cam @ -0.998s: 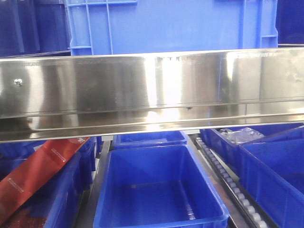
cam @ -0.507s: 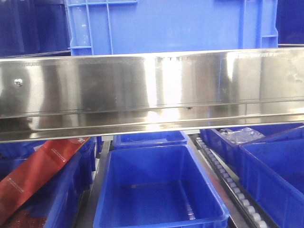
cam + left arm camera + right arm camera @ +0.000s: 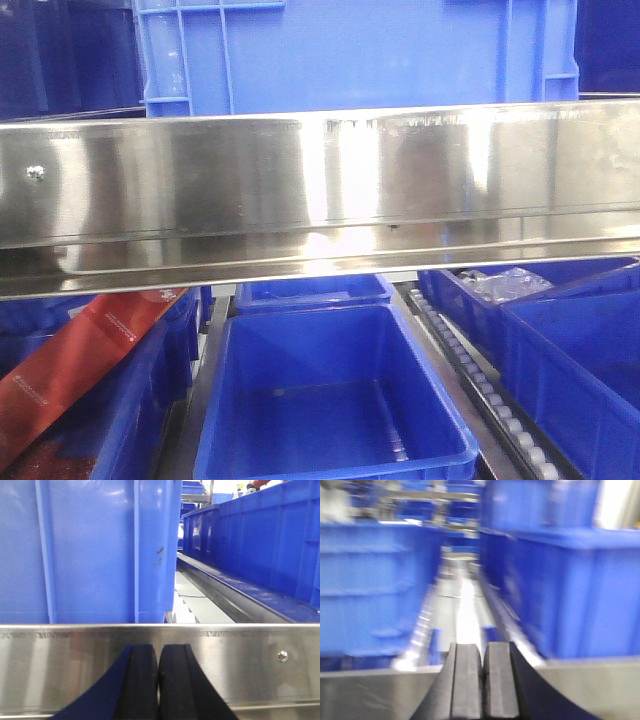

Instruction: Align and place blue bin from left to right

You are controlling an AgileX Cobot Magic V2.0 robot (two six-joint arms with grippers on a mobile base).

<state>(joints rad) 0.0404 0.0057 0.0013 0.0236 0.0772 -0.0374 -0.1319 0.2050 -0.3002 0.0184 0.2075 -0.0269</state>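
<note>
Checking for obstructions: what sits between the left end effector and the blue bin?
A steel rail crosses between the left end effector and the blue bin, in the left wrist view.

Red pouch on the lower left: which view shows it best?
The exterior front-facing view, and only that one. There the red pouch leans tilted in a lower blue bin, beneath the steel rail. Neither wrist view shows it: the left sees blue bin walls behind a rail, the right a blurred aisle between bins.
</note>
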